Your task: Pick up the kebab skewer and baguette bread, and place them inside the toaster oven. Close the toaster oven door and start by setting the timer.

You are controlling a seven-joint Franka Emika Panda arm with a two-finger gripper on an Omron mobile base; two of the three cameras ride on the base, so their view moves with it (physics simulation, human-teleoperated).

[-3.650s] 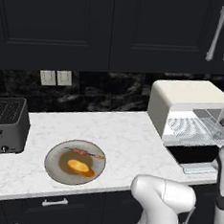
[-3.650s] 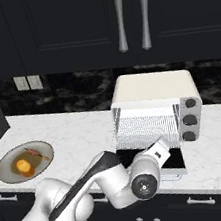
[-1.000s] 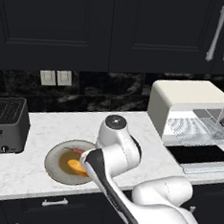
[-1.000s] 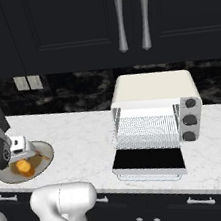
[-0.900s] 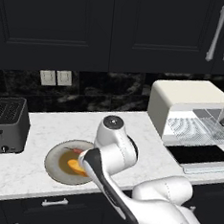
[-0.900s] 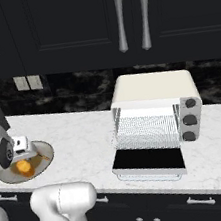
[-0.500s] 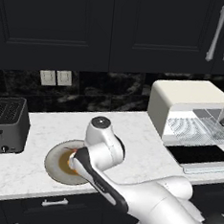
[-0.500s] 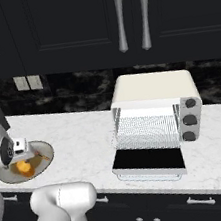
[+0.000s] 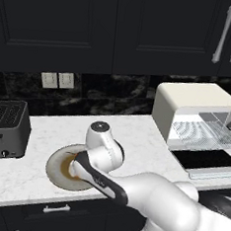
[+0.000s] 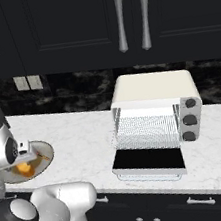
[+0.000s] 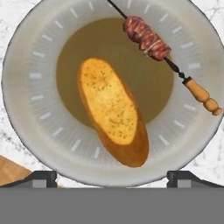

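The hand view looks straight down on a grey plate (image 11: 26,118). The orange-golden baguette bread (image 11: 111,111) lies across its middle. The kebab skewer (image 11: 146,38) rests toward one rim, its wooden handle (image 11: 199,94) pointing outward. My gripper (image 11: 111,180) hovers above the plate, open, with the fingertips (image 11: 37,178) wide apart and nothing between them. In the left base view my arm bends over the plate (image 9: 54,156) and hides the food. The cream toaster oven (image 9: 197,112) stands at the right with its door (image 9: 205,162) folded down flat and the wire rack showing.
A dark two-slot toaster (image 9: 7,128) stands left of the plate. Black wall cabinets hang over the white marble counter (image 10: 81,137). The oven's three dark knobs (image 10: 190,119) sit on its right side. Bare counter lies between plate and oven.
The arm has swung from in front of the oven over to the plate, and in the last second moved further left and lower over it. The gripper stayed open.
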